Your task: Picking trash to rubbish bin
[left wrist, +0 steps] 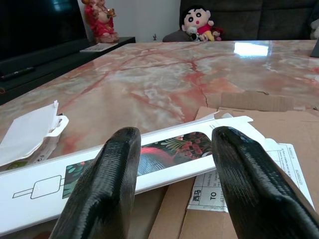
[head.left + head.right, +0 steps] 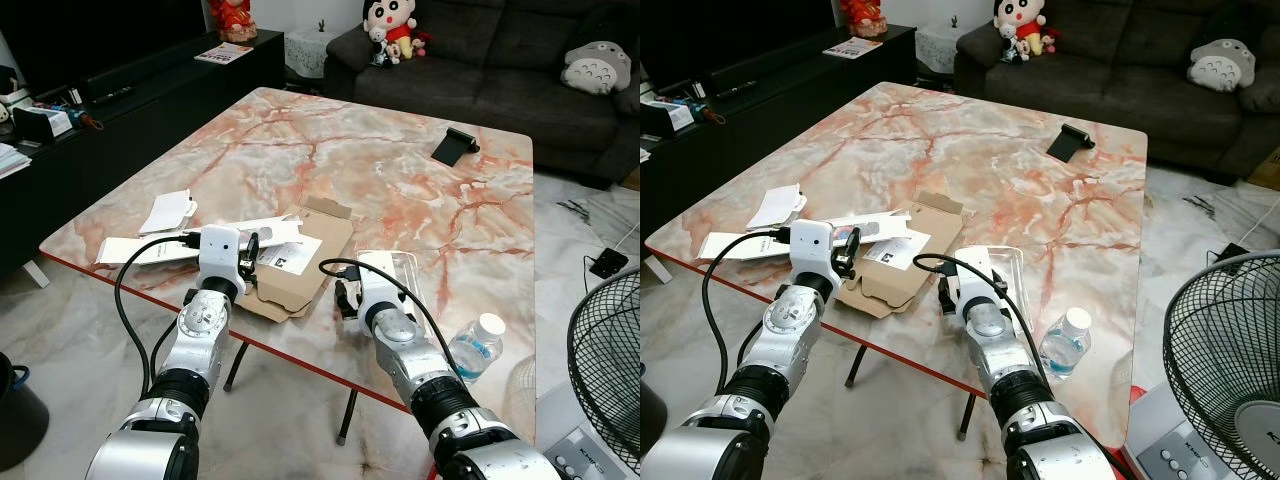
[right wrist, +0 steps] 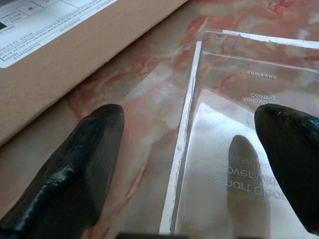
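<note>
You had both arms stretched over the near edge of the marble table [image 2: 400,150]. Your left gripper [image 1: 174,164] hovered with its fingers apart over the long white sleeve box [image 1: 124,167], the one with a floral print showing through its window; one finger sat on each side of that window, and I could not tell whether they were touching the box. That box lay partly on the flattened cardboard box [image 2: 300,265], which carried a white shipping label [image 1: 249,191]. Just beside it, toward the table's left edge, sat a torn white paper packet [image 2: 167,210] and a flat white envelope [image 2: 125,250].

Your right gripper [image 3: 187,149] was spread wide, low over the clear plastic package [image 3: 239,164] with printed lettering. One finger stood over bare marble between the cardboard and the plastic's edge; the other stood over the far side of the plastic. Nothing was clamped.

A plastic water bottle [image 2: 477,345] stood near your right forearm at the table's near right edge. A small black stand [image 2: 453,145] rested well apart, at the far side. A floor fan [image 2: 605,360] stood to the right.
</note>
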{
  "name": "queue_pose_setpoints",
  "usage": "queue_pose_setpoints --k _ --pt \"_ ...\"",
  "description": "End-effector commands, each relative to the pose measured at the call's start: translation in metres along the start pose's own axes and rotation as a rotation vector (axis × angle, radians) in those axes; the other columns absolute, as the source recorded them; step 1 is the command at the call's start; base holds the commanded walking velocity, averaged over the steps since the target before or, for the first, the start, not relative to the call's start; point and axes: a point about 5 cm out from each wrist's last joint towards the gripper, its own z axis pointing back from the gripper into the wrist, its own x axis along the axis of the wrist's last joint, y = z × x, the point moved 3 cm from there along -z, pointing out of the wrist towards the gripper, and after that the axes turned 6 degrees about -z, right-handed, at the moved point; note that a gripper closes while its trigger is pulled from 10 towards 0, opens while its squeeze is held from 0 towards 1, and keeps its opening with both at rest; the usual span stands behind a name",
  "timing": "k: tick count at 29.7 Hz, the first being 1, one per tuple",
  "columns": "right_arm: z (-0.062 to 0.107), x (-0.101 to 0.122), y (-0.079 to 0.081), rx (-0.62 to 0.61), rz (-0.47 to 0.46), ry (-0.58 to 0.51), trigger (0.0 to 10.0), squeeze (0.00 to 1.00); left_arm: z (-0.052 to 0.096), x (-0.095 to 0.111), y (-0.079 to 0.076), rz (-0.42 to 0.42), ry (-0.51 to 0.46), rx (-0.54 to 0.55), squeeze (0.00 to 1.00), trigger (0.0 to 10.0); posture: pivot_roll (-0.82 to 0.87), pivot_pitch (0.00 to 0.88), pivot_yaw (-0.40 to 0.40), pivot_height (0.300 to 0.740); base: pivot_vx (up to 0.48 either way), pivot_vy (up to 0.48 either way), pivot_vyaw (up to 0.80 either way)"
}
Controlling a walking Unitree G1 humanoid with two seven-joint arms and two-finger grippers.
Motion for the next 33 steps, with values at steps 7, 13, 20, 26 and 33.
queue_pose_setpoints --k 7,13,20,26,33 --pt "0.0000 -0.0099 -0.0056 -0.026 -0.007 0.044 0.1 0.00 -0.0004 0.0001 -0.0006 0.012 0.007 -0.007 0.00 10.0 -0.02 0.000 -0.026 0.740 0.000 0.000 0.00" --pt "-0.0004 -0.0064 -0.0082 -0.034 0.004 0.034 0.0 0.00 -0.0004 -0.0003 -0.0008 0.011 0.010 -0.008 0.00 10.0 -0.02 0.000 -0.026 0.740 0.000 0.000 0.00" --pt "-0.0008 -0.0044 -0.0097 -0.040 0.019 0.029 0.0 0.00 -0.0007 0.0002 -0.0014 0.009 0.009 -0.012 0.00 10.0 -0.02 0.000 -0.027 0.740 0.000 0.000 0.00" --pt "-0.0008 -0.0044 -0.0099 -0.036 0.038 0.030 0.0 0.00 -0.0007 0.0006 -0.0019 0.007 0.007 -0.016 0.00 10.0 -0.02 0.000 -0.027 0.740 0.000 0.000 0.00" --pt "-0.0007 -0.0052 -0.0077 -0.018 0.057 0.037 0.0 0.00 -0.0010 0.0009 -0.0028 0.007 0.007 -0.021 0.00 10.0 -0.02 0.000 -0.029 0.740 0.000 0.000 0.00"
